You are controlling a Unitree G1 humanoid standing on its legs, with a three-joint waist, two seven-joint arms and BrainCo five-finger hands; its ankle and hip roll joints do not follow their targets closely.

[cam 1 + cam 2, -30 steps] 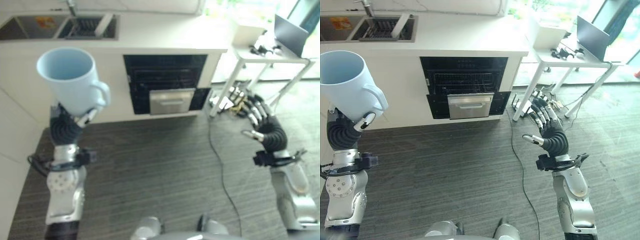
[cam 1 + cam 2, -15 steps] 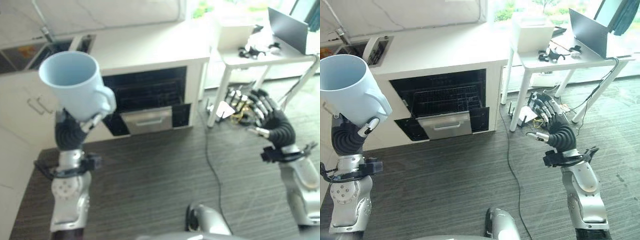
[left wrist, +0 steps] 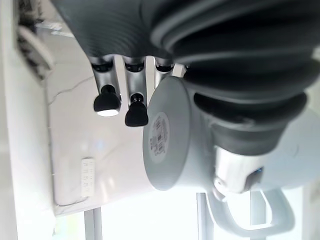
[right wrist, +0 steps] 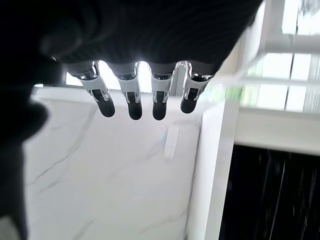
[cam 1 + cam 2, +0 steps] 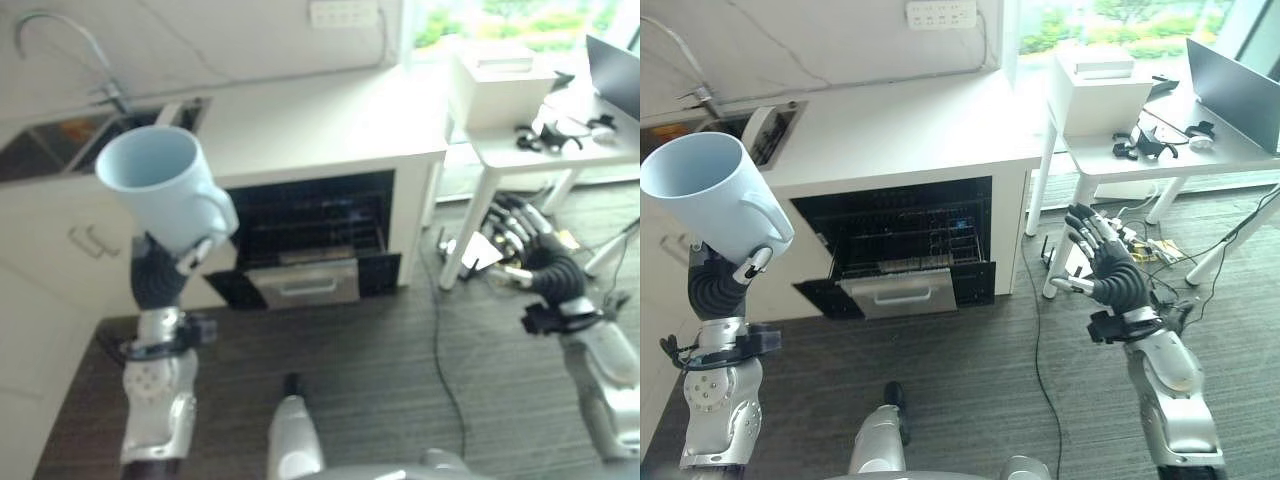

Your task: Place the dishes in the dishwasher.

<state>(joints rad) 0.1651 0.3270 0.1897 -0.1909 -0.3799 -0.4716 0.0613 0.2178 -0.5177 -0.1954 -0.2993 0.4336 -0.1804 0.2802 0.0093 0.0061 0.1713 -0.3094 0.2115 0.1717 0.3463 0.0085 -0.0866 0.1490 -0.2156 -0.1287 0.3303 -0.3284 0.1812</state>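
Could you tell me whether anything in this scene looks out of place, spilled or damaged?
Nothing looks spilled or damaged. The left hand holds the pale blue mug up, tilted, and it looks empty. The dishwasher under the counter is open with its rack partly pulled out. The right hand is open and holds nothing.

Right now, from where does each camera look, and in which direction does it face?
Left eye view: on the head, facing down at the open dishwasher; left hand holds up the pale blue mug.
Right eye view: beside it, same scene; right hand open, empty, near the white table.
Left wrist view: on the left wrist, along the fingers at the mug's base.
Right wrist view: along straight fingers toward the counter side.
Shared: both eye views show mug and dishwasher.
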